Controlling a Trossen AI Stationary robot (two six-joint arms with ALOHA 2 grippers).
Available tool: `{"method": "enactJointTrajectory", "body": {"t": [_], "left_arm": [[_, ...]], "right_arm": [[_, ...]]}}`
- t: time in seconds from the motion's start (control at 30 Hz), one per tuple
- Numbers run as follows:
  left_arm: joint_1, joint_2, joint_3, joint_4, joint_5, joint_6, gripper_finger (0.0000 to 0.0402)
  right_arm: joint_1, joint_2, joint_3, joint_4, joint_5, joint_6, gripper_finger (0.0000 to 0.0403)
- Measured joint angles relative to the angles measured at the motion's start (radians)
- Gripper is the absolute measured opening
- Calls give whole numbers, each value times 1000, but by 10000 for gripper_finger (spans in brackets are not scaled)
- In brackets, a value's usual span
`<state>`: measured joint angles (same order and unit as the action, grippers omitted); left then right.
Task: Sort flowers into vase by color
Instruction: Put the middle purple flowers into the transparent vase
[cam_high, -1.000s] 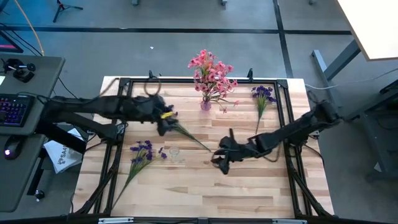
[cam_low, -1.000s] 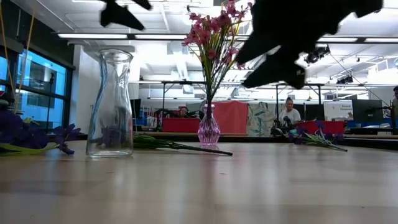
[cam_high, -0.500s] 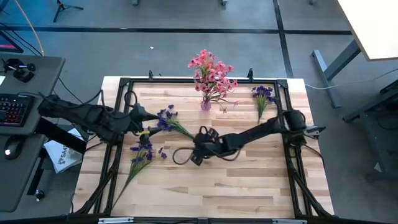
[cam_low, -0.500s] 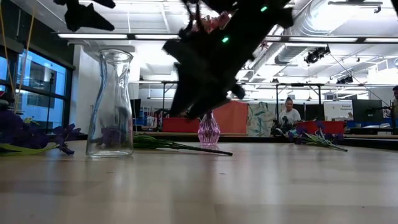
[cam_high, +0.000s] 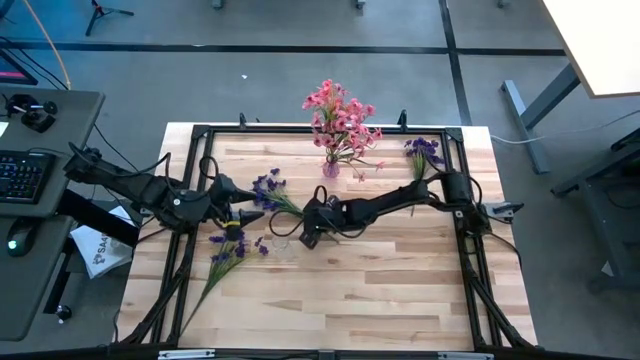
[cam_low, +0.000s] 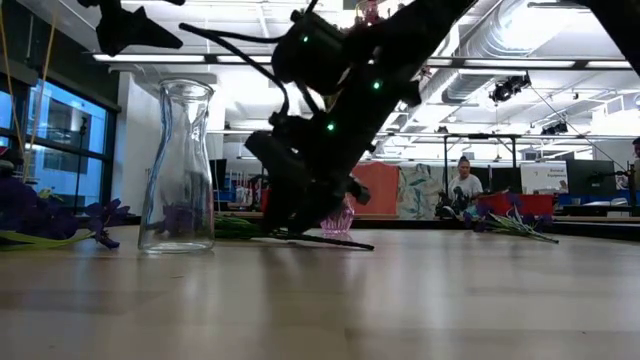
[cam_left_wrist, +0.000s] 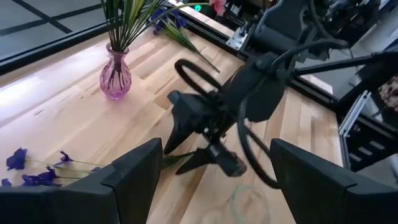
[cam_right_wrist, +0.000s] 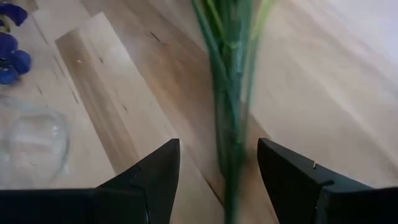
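A dark purple-blue spray (cam_high: 268, 188) lies flat on the table, its green stems (cam_right_wrist: 229, 93) running toward the middle. My right gripper (cam_right_wrist: 216, 149) is open and low over the table (cam_low: 300, 205), one finger on either side of those stems without touching them. My left gripper (cam_high: 252, 215) is open and raised at the table's left, just left of the blossoms. A clear glass vase (cam_high: 282, 243) stands empty near the right gripper. Pink flowers stand in a small pink vase (cam_high: 330, 167) at the far edge.
Two more purple bunches lie on the table, one near the left side (cam_high: 228, 248) and one at the far right (cam_high: 422, 155). A black frame (cam_high: 300, 128) runs around the table. People sit in the room beyond (cam_low: 464, 185).
My right gripper has swung from the table's middle toward the left and far side and come down over the spray's stems. My left gripper has drawn back toward the table's left edge, uncovering the spray's blossoms.
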<state>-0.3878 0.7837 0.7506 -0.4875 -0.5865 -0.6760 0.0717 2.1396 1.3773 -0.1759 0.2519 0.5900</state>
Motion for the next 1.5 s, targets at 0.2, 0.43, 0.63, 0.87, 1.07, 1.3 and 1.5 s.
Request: {"method": "enactJointTrajectory", "body": {"t": [0.2, 0.43, 0.63, 0.87, 1.07, 1.3, 1.5], "left_arm": [[0, 1, 0, 46, -1, -5, 284], [0, 0, 0, 103, -32, -2, 284], [3, 1, 3, 171, -69, 178, 284], [4, 0, 4, 284, -115, 218, 284], [28, -6, 4, 327, -165, 286, 284], [29, -45, 4, 557, -94, 339, 284], [-13, -60, 5, 755, -39, 373, 284]], "right_arm": [[16, 41, 3, 46, 32, 15, 205], [20, 36, 3, 5, 14, 30, 41], [47, -75, -4, -120, -94, -41, 7], [86, -296, -2, -310, 36, -81, 3], [126, -482, -2, -276, 165, -49, 1], [173, -587, 0, -26, 270, -119, 1], [193, -583, 2, 401, 247, -361, 0]]}}
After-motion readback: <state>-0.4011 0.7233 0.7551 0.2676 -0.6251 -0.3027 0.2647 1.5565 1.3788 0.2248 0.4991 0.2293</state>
